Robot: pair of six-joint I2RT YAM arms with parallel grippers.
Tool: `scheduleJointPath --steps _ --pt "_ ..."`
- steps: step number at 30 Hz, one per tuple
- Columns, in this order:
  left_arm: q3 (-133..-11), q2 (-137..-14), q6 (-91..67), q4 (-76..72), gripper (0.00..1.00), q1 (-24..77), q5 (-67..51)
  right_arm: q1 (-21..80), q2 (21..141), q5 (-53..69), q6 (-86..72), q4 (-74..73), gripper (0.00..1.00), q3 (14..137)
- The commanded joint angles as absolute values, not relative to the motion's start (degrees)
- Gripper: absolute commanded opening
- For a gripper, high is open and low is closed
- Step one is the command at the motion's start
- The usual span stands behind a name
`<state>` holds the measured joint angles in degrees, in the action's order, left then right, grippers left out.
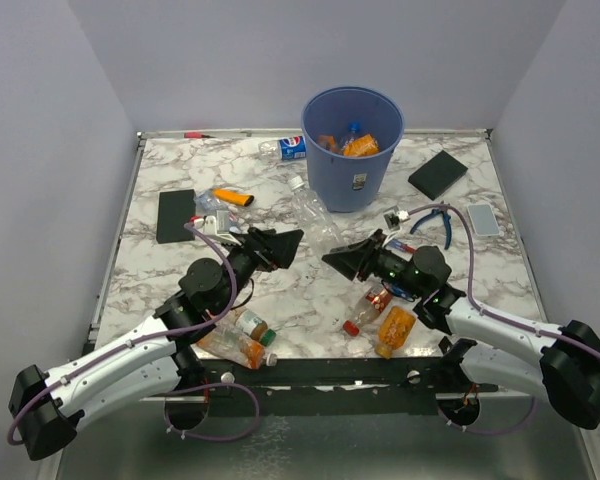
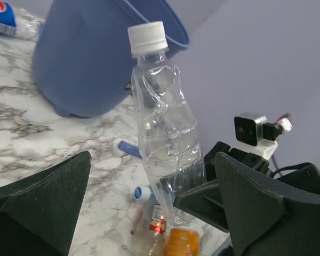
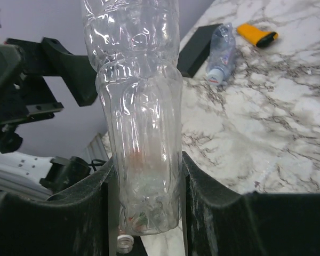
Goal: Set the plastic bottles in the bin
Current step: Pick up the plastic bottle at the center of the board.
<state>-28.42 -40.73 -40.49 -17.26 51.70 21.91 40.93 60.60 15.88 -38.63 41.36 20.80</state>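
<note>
Top view, bin: the bin point(image 1: 352, 150) stands upright at the far middle of the table point(image 1: 300, 310); orange-labelled bottles point(image 1: 360, 146) are seen already inside it.
Top view, held item: a clear bottle point(image 1: 313, 212) with a white cap is clamped at its base by the right gripper point(image 1: 338, 256), just in front of the bin and not yet over the rim.
Top view, other arm: the left gripper point(image 1: 292, 240) is spread wide near that bottle, with nothing held.
Top view, progress: loose bottles point(image 1: 242, 345) are left by the left arm, in front of the right arm, beside a black slab point(image 1: 175, 215) and beside the bin, so the task is judged well short of done.
Left wrist view, jaws: the fingers stand far apart; the clear bottle rises between them untouched, with the bin behind it.
Left wrist view, writing: a blue label with a red and white mark, Pepsi-like, is cut off at the top left corner; its letters cannot be read fully.
Right wrist view, grip: both fingers are pressed against the sides of the bottle's base; no label is carried by this bottle.
Bin label: a small white sticker is seen on the bin's side in the top view; its print is too small to read.
</note>
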Motion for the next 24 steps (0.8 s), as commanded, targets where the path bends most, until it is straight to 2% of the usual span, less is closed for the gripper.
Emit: scheduleJointPath --steps 1,10,17,20,24 --pt "-27.2 -41.9 -45.2 -27.3 0.99 51.4 13.1 41.7 59.4 18.8 -44.0 52.0 0.27 20.4" --pt "-28.3 -46.8 -45.6 -35.1 0.99 51.3 3.0 44.5 62.5 23.0 -48.0 61.0 0.27 21.7" --pt "-28.6 -48.4 -45.4 -37.9 0.98 51.4 0.1 46.9 65.2 22.7 -48.6 64.1 0.27 22.4" --pt "-28.0 -48.2 -45.4 -39.3 0.88 51.4 -1.9 46.9 65.9 22.3 -49.5 65.9 0.28 21.9" --pt "-26.9 -47.3 -45.5 -40.0 0.55 51.4 -0.9 46.9 66.2 22.3 -49.5 65.8 0.29 22.1"
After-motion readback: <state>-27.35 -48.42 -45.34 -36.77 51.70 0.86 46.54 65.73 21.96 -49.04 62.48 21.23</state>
